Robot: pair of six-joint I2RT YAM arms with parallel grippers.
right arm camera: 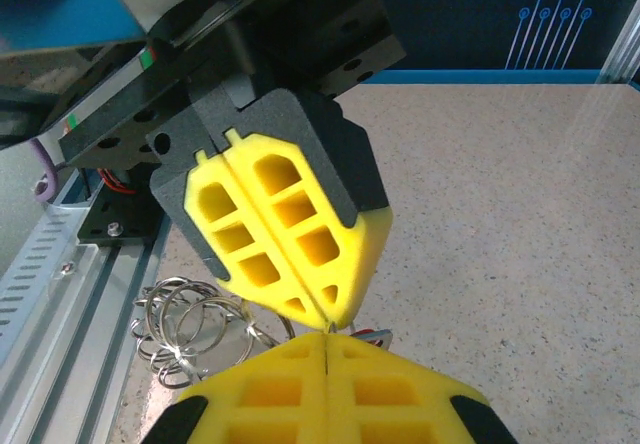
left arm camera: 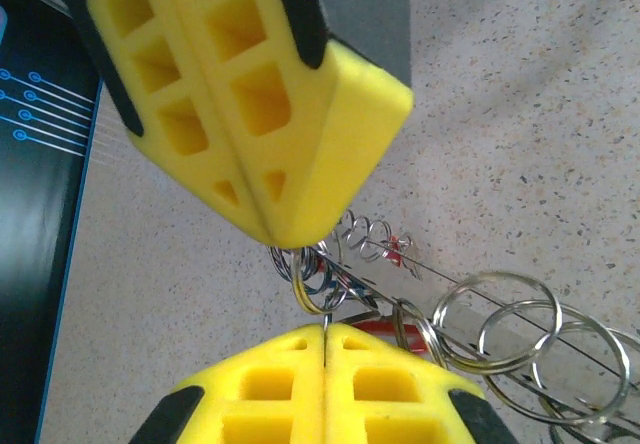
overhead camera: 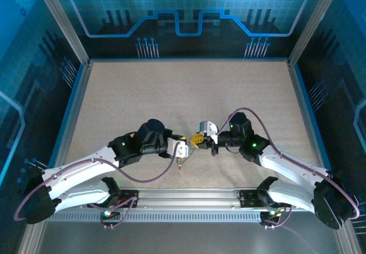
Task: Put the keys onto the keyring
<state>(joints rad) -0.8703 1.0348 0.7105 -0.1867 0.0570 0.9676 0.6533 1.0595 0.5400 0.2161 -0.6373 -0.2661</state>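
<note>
My two grippers meet tip to tip over the near middle of the table, left gripper [overhead camera: 186, 147] and right gripper [overhead camera: 195, 141]. Both are shut. In the left wrist view my left gripper [left arm camera: 326, 329] pinches a thin wire loop of the keyring [left arm camera: 309, 295], and the right gripper [left arm camera: 285, 234] bears on the same bundle from above. Several silvery split rings [left arm camera: 548, 316] trail off along the thin wire. Red-headed keys [left arm camera: 378, 326] hang behind the pads. In the right wrist view my right gripper [right arm camera: 328, 339] nips a metal sliver, with rings [right arm camera: 170, 309] at the left.
The speckled beige table [overhead camera: 189, 94] has blue walls at the back and sides. An aluminium rail [overhead camera: 189, 197] runs along the near edge under the arm bases. A bit of the bundle [overhead camera: 179, 165] dangles below the left gripper.
</note>
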